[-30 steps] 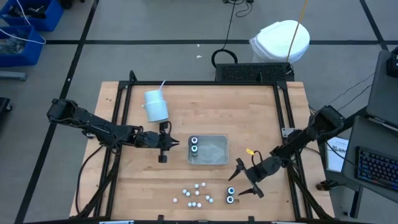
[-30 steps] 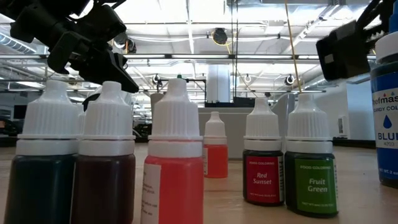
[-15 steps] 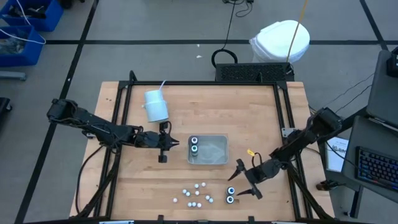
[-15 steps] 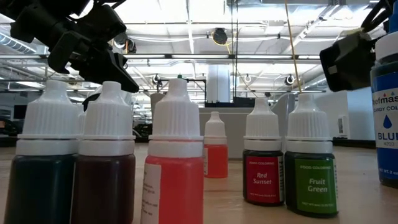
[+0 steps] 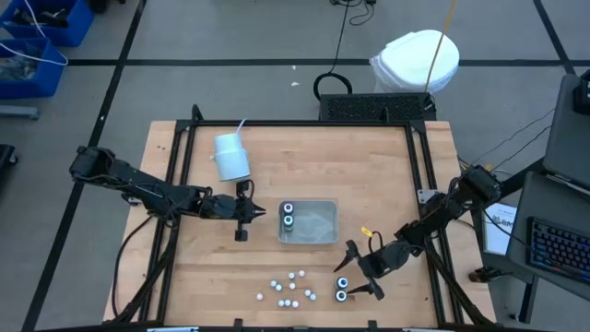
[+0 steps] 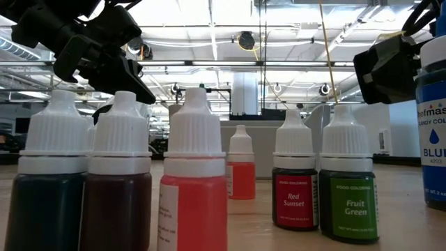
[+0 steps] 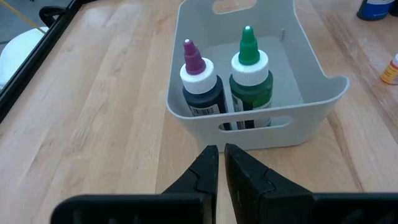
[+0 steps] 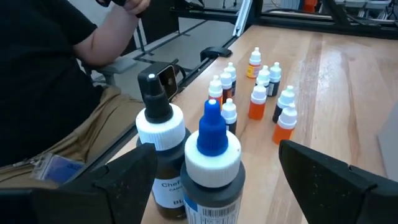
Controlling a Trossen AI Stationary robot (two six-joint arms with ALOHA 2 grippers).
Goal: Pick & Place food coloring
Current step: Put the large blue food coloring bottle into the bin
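Grey tray at worktop centre already has 2 larger bottles. My left claw waits just beside its left wall, fingers together, empty. My right claw, fingers apart, brackets the 2 remaining larger bottles; small bottles sit left of them. Step: reach. Next: settle around 1, close. The right wrist view shows the blue tip.

Right gripper moved slightly left and toward the front tabletop edge. Its open fingers now flank the two larger food coloring bottles.
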